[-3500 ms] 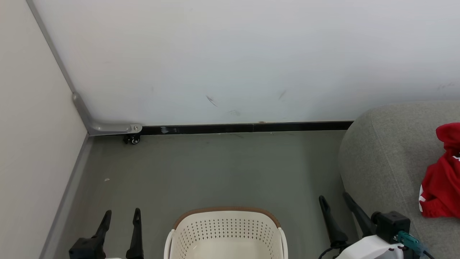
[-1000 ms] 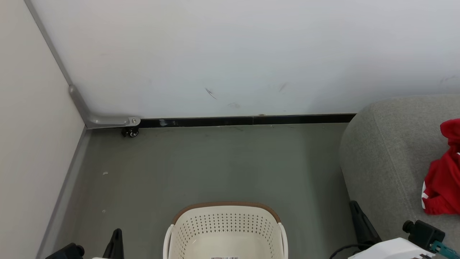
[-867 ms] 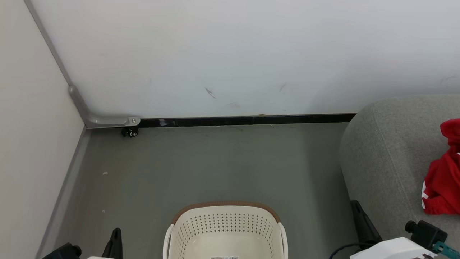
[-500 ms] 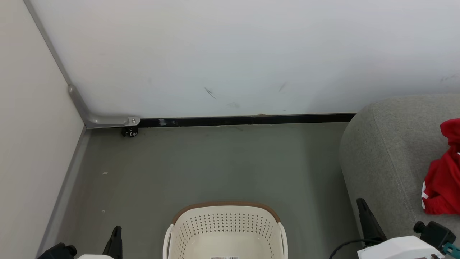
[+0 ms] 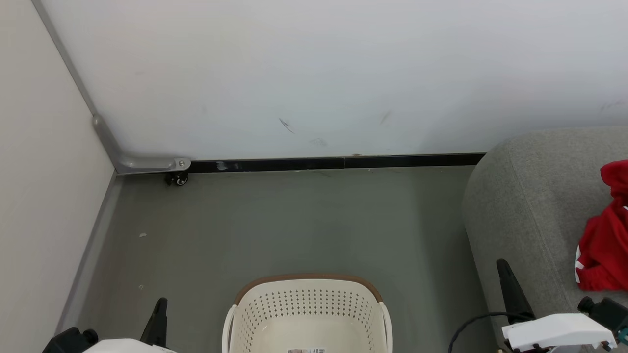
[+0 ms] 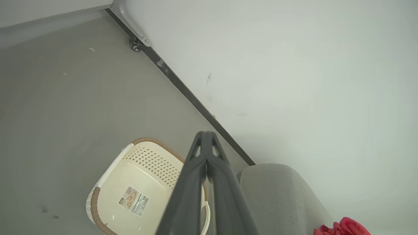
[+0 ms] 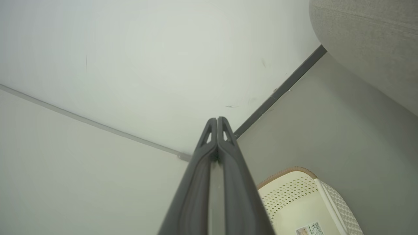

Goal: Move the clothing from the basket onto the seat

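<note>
Resting on seat (image 5: 530, 206), clothing (image 5: 604, 245) lies near right claw (image 5: 503, 270).

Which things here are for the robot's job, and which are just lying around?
For the job: red soft clothing with white trim; cream perforated plastic basket with brown rim; big grey woven fabric seat.
Just there: small black caster wheel; grey metal corner bracket; black skirting strip.

Grey floor (image 5: 294, 220) bears basket (image 5: 306, 301); seat (image 5: 530, 206) bears clothing (image 5: 606, 250).
</note>
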